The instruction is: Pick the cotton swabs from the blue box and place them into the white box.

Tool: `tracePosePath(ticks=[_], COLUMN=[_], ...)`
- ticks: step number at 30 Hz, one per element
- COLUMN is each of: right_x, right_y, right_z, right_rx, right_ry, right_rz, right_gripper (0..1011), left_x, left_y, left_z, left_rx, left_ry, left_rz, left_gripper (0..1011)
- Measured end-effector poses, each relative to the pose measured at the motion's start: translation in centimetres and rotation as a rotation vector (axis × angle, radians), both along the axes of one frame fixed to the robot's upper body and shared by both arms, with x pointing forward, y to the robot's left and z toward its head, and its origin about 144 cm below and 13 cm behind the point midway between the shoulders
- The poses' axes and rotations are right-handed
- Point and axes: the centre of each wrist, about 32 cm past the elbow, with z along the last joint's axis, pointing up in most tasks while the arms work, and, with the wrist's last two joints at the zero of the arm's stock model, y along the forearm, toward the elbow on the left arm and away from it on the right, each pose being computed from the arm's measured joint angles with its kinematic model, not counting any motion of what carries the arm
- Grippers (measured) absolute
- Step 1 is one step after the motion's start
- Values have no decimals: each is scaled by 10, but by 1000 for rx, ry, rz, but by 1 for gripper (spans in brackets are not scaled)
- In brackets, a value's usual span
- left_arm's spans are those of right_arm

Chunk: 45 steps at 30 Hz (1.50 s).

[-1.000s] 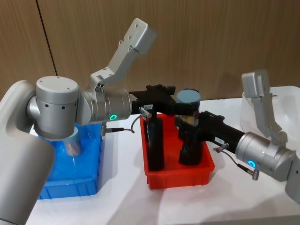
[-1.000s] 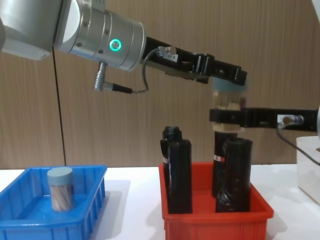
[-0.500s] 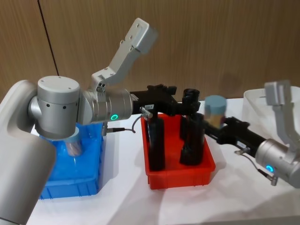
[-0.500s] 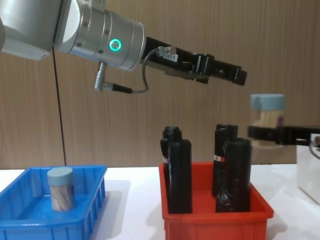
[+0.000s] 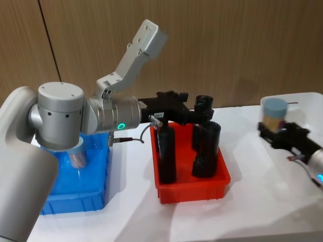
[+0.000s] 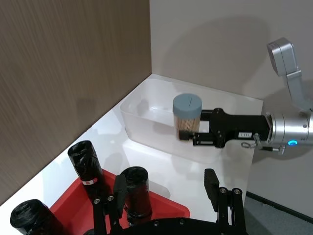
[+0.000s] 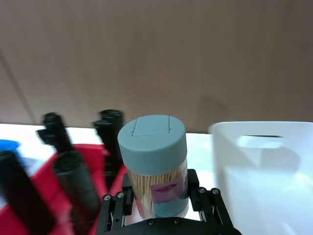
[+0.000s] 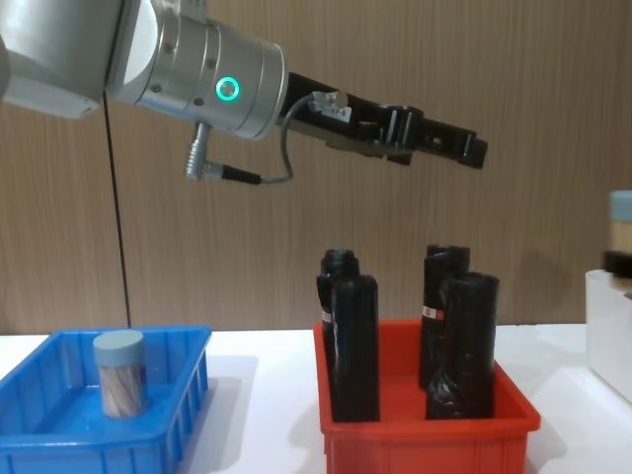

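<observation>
A purple and teal label wraps the clear cylindrical tub of cotton swabs with a blue-grey lid [image 7: 154, 161], its writing too small to read; a black bottle [image 6: 87, 166] carries a white and red sticker, also unreadable. The right tool [image 5: 275, 128] is clenched around this tub's lower half, holding it upright and off the white worktop [image 5: 242, 212], at the side of the translucent white plastic box [image 6: 146, 132] nearest the red plastic bin [image 5: 194, 189]; whether it is over the rim or just outside, I cannot tell. The left tool [image 8: 464, 148] hangs released and empty above the red plastic bin, where four tall black bottles stand upright. A second tub [image 8: 119, 373] stands in the shallow bright blue plastic box [image 8: 59, 449] at the worktop's left.
</observation>
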Motion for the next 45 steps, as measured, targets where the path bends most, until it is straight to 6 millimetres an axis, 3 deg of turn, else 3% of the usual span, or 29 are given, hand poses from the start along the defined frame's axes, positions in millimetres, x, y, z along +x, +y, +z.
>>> tracePosePath(ticks=[12, 21, 33, 45], right_x=[-4, -6, -9, -13], right_y=[-43, -60, -71, -73], right_z=[-4, -5, -6, -3], right_rx=[-39, -50, -49, -43], right_ry=[-13, -11, -19, -40], right_rz=[-177, -240, -266, -266], right_gripper=[644, 642, 989, 1002], left_x=[0, 0, 0, 0], left_y=[0, 0, 0, 0], left_z=[0, 0, 0, 0], left_rx=[0, 0, 0, 0], left_ry=[0, 0, 0, 0], left_rz=[0, 0, 0, 0], left_gripper=[1004, 1004, 1004, 1004])
